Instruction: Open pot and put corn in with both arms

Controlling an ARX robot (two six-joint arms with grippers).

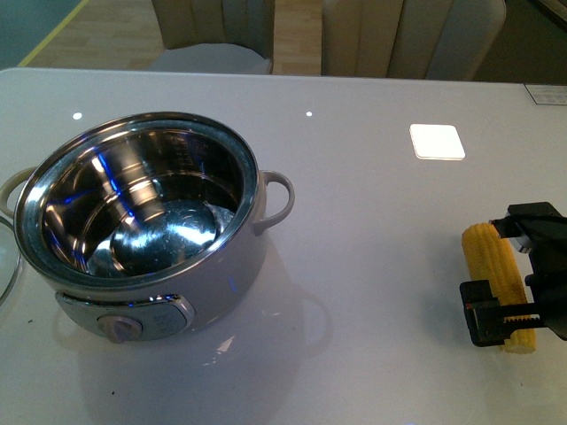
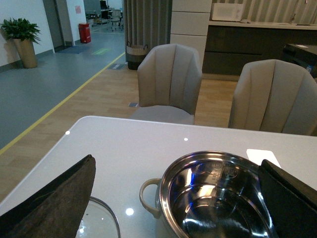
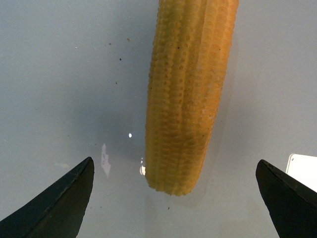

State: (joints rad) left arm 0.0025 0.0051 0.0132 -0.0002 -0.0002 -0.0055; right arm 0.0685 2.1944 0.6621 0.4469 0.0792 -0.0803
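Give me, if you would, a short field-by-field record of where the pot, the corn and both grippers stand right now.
pot: open, steel bowl empty, on the table
lid: glass, on the table at the pot's left
corn: lying on the table, right of the pot
right gripper: open, fingers either side of the corn, clear of it
left gripper: open, empty, held high, away from the pot
status: lid off, corn not yet in

Glossy steel pot (image 1: 142,208), bumpy corn (image 3: 188,94), glossy table (image 1: 372,177).
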